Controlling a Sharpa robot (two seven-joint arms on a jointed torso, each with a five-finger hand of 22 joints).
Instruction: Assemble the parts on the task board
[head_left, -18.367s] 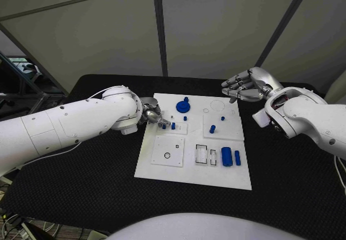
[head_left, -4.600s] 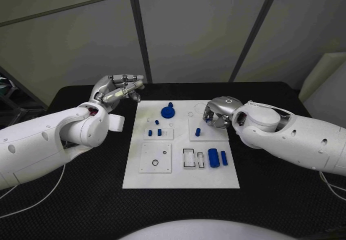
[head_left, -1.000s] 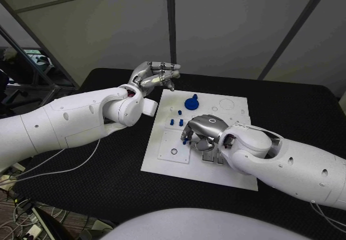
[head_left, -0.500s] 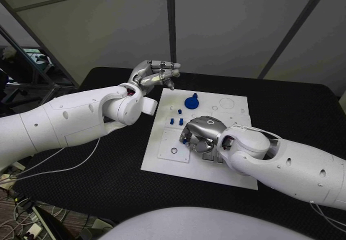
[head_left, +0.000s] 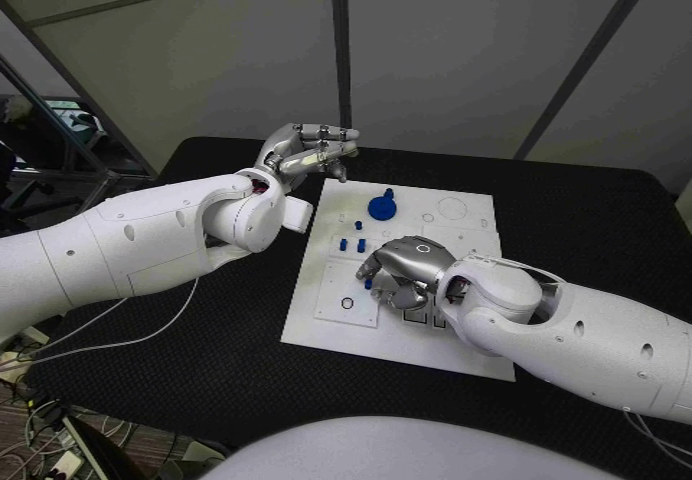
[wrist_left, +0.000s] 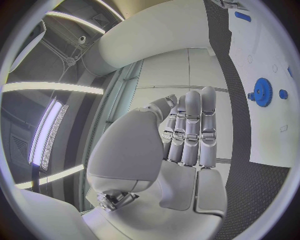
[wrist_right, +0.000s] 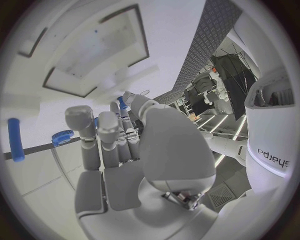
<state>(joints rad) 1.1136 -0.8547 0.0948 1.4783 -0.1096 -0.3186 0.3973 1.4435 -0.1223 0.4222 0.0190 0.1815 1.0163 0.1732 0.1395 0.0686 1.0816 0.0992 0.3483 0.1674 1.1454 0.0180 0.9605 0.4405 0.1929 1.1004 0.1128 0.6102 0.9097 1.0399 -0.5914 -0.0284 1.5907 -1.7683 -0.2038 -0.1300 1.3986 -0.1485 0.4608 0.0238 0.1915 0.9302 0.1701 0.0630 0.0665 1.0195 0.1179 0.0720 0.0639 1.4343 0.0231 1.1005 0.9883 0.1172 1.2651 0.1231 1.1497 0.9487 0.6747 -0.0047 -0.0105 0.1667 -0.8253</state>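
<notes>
The white task board (head_left: 329, 332) lies in the middle of the black table. A blue gear (head_left: 382, 207) stands near its back edge, with small blue pegs (head_left: 351, 243) in a raised block in front of it. My right hand (head_left: 397, 268) hovers low over the board's middle, fingers curled down. It is opening and holds nothing, with a small blue peg (wrist_right: 123, 103) below its fingertips, just above a recessed square plate (wrist_right: 94, 50). My left hand (head_left: 310, 150) is raised off the board's back left corner, fingers straight (wrist_left: 187, 140), holding nothing.
A square plate with a ring-shaped hole (head_left: 348, 302) sits at the board's front left, beside my right hand. A blue bar (wrist_right: 15, 140) and the gear (wrist_right: 62, 136) lie behind the right hand's fingers. Black table surface (head_left: 188, 340) surrounds the board.
My right hand has moved a long way toward the board's front left and lower over the plates. The left hand has lifted away from the board.
</notes>
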